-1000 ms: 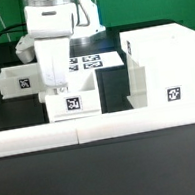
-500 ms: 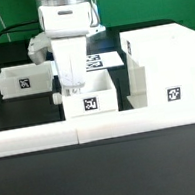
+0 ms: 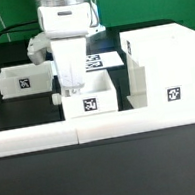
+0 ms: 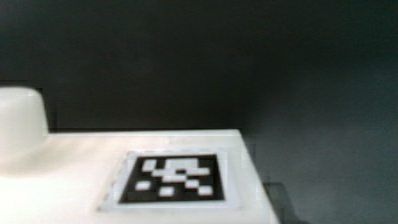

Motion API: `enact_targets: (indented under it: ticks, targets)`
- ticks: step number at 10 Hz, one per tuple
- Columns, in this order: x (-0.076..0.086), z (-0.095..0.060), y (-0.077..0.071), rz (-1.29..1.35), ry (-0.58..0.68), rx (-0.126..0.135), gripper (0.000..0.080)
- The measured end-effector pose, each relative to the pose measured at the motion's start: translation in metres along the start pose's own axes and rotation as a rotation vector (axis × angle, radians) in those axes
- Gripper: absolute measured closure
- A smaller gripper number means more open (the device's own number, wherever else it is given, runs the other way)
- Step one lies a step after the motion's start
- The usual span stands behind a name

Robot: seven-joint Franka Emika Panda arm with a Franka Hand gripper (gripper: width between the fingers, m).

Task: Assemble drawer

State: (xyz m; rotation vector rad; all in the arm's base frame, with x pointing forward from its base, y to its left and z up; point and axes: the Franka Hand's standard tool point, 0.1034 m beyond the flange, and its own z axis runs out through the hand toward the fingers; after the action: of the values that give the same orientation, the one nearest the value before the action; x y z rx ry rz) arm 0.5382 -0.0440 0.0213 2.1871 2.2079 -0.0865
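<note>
1. Table: black top, carrying every item below.
2. Drawer shell: the tall white box. It stands upright at the exterior view's right, with a square tag low on its near face.
3. Robot arm: white, coming down from above onto the middle of the table.
4. Long white bars: low, laid end to end across the table, in front of the drawer parts.
5. Centre tray: a shallow open-topped white box with a tag on its near wall. It sits just beside the shell, on the side toward the exterior view's left, and is not inside it.
6. Second tray: same kind, tagged. It rests well apart from the shell, farther back toward the exterior view's left.
7. Marker board: flat and white, partly hidden behind the arm and the centre tray.
8. Pincer: lowered at the centre tray's wall on the exterior view's left. Its tips are mostly hidden, but it is clamped on that wall. The wrist view shows one white finger beside a blurred white tagged surface.
</note>
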Motion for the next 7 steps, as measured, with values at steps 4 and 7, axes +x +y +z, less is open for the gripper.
enact_targets:
  ticks: [4,7]
  targets:
    - [0.0108,-0.0011,0.0131,-0.013,0.005,-0.002,0.0757]
    - [0.0088,-0.0003,0.0118,-0.009,0.006,0.000,0.0757]
